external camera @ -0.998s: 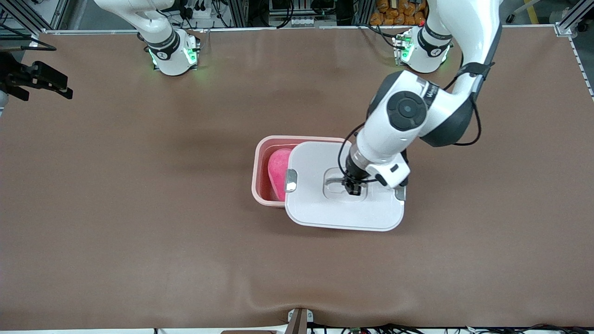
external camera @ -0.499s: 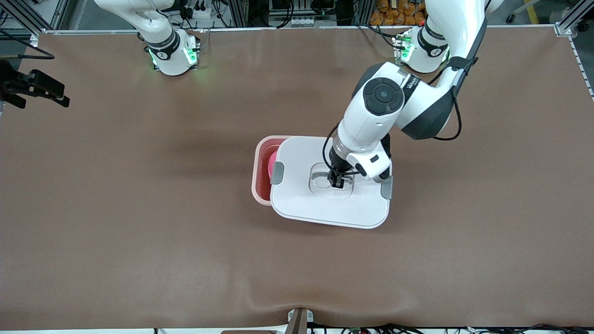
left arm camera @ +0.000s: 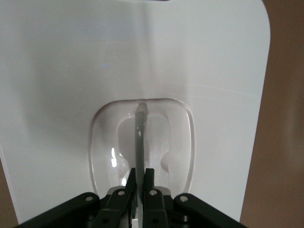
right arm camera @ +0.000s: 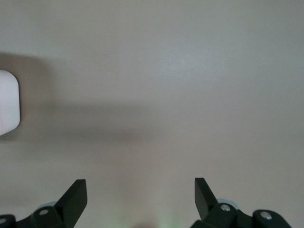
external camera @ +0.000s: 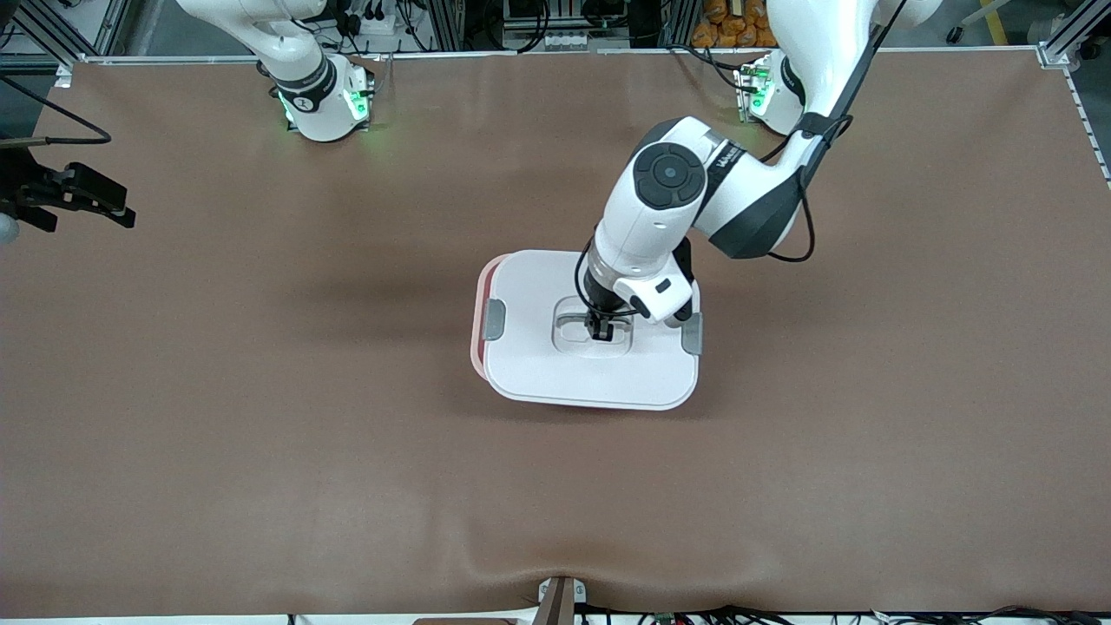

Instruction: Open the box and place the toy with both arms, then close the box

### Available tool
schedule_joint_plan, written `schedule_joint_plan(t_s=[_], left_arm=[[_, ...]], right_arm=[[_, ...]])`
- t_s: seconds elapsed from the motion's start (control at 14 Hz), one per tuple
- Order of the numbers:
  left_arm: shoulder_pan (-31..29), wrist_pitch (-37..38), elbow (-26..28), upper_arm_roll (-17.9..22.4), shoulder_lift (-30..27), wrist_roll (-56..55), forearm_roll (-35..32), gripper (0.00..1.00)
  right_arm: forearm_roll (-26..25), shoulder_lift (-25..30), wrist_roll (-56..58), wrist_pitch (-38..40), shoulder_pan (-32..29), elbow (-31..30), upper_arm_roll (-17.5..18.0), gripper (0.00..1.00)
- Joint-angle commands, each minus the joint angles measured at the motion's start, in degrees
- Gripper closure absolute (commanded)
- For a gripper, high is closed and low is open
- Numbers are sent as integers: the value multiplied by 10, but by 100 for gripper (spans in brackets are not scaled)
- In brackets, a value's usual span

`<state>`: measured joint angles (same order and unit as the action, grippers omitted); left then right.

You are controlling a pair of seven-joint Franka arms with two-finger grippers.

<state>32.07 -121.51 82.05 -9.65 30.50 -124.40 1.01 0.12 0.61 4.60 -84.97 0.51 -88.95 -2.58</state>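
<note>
The white lid point(external camera: 538, 365) with two grey side clips covers almost all of the pink box point(external camera: 476, 343); only a thin pink rim shows at the right arm's end. The toy is hidden under the lid. My left gripper point(external camera: 600, 331) is shut on the lid's clear handle point(left arm camera: 140, 137) in the recessed middle of the lid point(left arm camera: 71, 85). My right gripper point(external camera: 74, 198) is open and empty, waiting over the table's edge at the right arm's end; its wrist view shows its gripper point(right arm camera: 140, 190) over bare table.
The brown table mat point(external camera: 260, 417) spreads all round the box. Both arm bases stand at the table's back edge. A white lid corner point(right arm camera: 7, 102) shows at the edge of the right wrist view.
My left gripper has carried the lid toward the right arm's end, over the box. The pink toy and open box interior, visible before, are now covered.
</note>
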Motion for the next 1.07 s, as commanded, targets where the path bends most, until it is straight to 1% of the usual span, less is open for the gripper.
schedule_joint_plan(t_s=[0.0,0.07,0.29,0.64,0.78,1.0], left_arm=[[22,-26,26,6,-5,-31,-20,100],[24,-35,35,4,-6,-33,-32,100],[29,-65,51,5,-6,-52,-36,100],[38,-75,59,7,-5,-57,-37,100],[36,-81,68,3,-5,-58,-64,100],[36,-91,72,3,-5,-64,-65,100]], right_arm=[[7,9,3,10,-9,-4,7,0],[6,9,2,13,-9,-3,7,0],[6,9,3,9,-8,0,7,0],[6,7,2,1,-5,1,7,0],[6,7,3,2,-9,6,7,0],[2,7,4,3,-10,7,7,0]])
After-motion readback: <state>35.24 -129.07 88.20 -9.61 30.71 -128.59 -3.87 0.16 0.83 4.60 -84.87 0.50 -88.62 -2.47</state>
